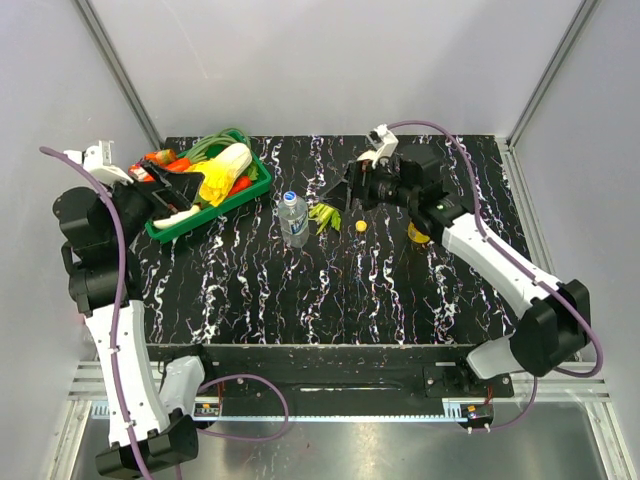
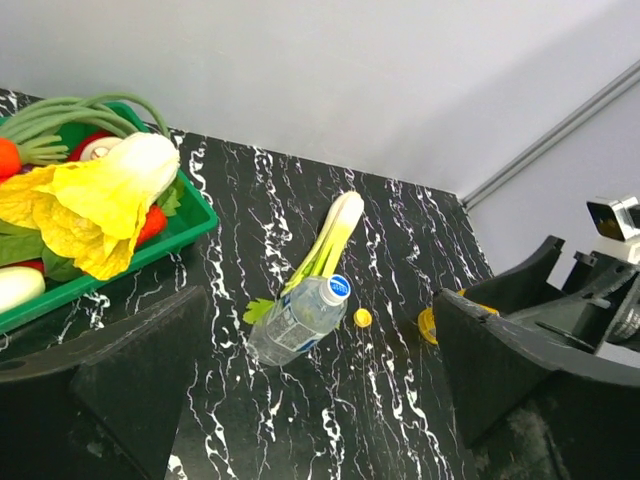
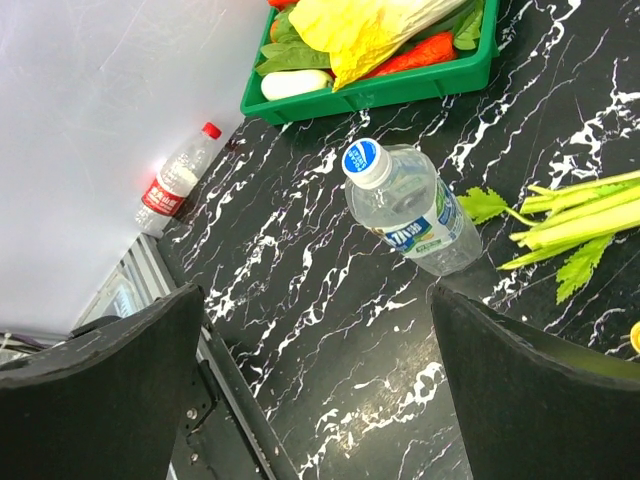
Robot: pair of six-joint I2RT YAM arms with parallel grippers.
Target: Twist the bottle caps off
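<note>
Black left claw [image 1: 172, 190] released over green tray [image 1: 162, 233], right arm [image 1: 480, 245] stretched forward, right claw [image 1: 340, 195] released near bottle [image 1: 293, 220]

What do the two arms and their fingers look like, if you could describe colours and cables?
Both the left arm and right arm have white link shells with black joints and bases. A purple cable loops along each. The fingers are broad, matte black wedges.

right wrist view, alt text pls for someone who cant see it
A clear blue-capped bottle stands on a black marbled table, framed by the open right gripper. To its right lies celery, beyond it a green tray of vegetables, and a red-labelled bottle by the wall.
</note>
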